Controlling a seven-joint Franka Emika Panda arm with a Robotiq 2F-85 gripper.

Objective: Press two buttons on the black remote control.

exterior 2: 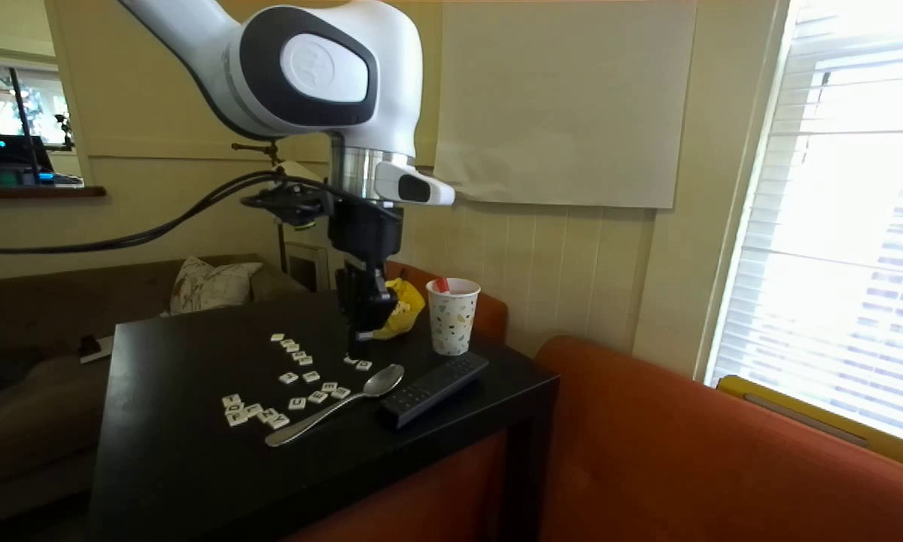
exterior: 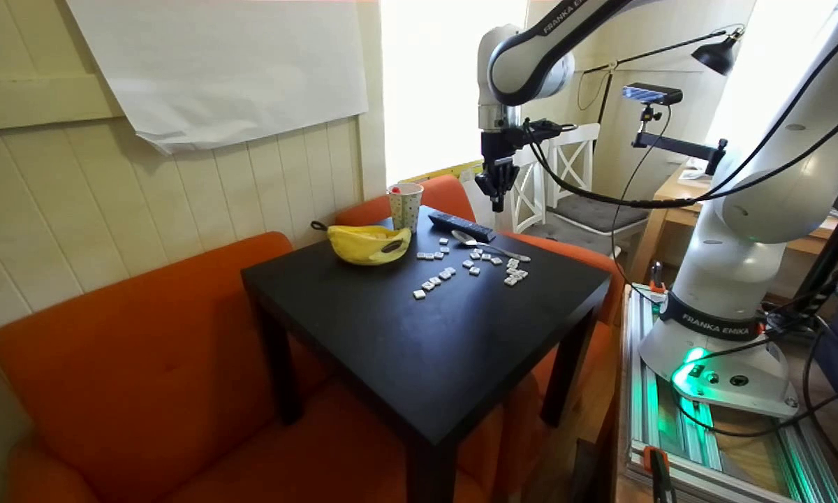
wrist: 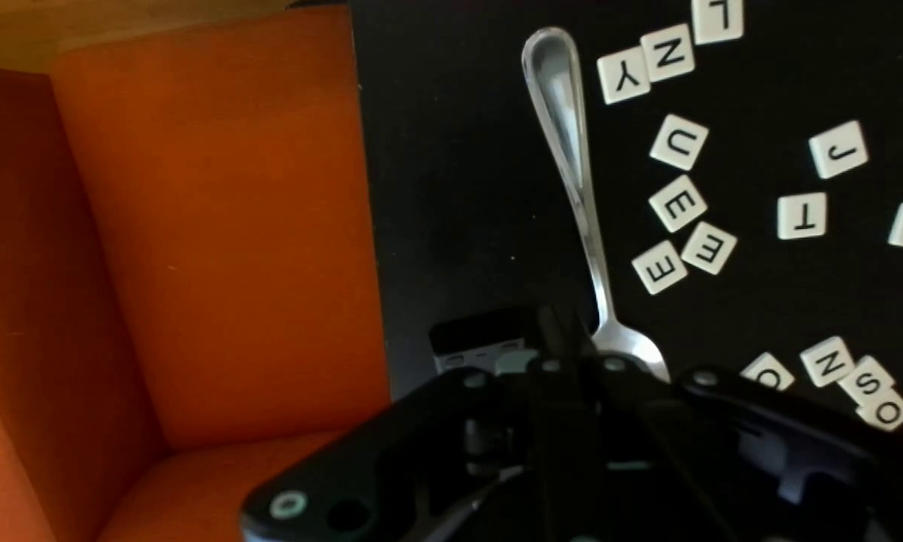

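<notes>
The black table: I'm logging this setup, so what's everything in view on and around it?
Square table: one, black, central
Slim buttoned remote control: one, black, on table
Metal spoon: one, silver, beside remote
Square letter tiles: over fifteen, white, on table
Tapered speckled cup: one, white, near remote
Small object: one, red, inside cup
Banana-shaped object: one, yellow, on table
Upholstered seating: count unclear, orange, around table
Large sheet: one, white, above seating
Slatted blinds: one set, white, behind seating
Cross-backed chairs: two visible, white, beyond table
Jointed robot arm: one, mostly white, over table
Gripper: one, black, above table
</notes>
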